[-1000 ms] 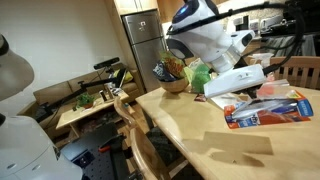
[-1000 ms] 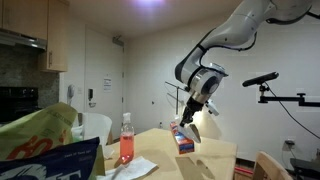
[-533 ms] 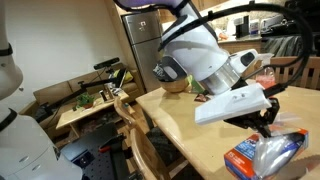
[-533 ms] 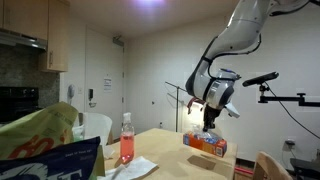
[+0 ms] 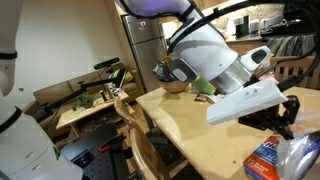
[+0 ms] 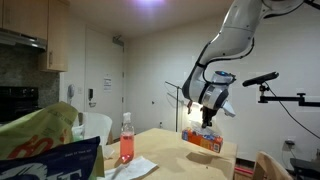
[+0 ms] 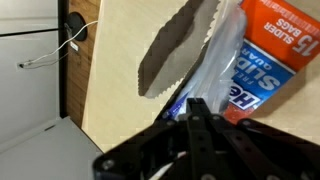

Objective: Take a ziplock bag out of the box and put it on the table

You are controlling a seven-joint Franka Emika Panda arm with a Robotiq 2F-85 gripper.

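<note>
The orange-red and blue box (image 7: 272, 45) hangs from my gripper above the pale tan table (image 7: 115, 70). It also shows in both exterior views (image 5: 266, 161) (image 6: 203, 141). A clear whitish ziplock bag (image 7: 212, 68) sticks out of the box's open top toward my fingers and shows as a pale sheet in an exterior view (image 5: 300, 152). My gripper (image 7: 196, 108) is just above the box (image 6: 208, 119), with its black fingers pressed together on the bag's near edge. The fingertips hide the exact contact.
A pink spray bottle (image 6: 126, 140) stands on the table away from the box. A bowl of snacks (image 5: 176, 78) and green packets sit at the table's far end. A wooden chair (image 5: 140, 135) stands at the table's edge, with a cluttered low bench (image 5: 85, 100) behind.
The arm swung across the table and the box shifted along with it. The clear bag still shows outside the box's open top between my fingers.
</note>
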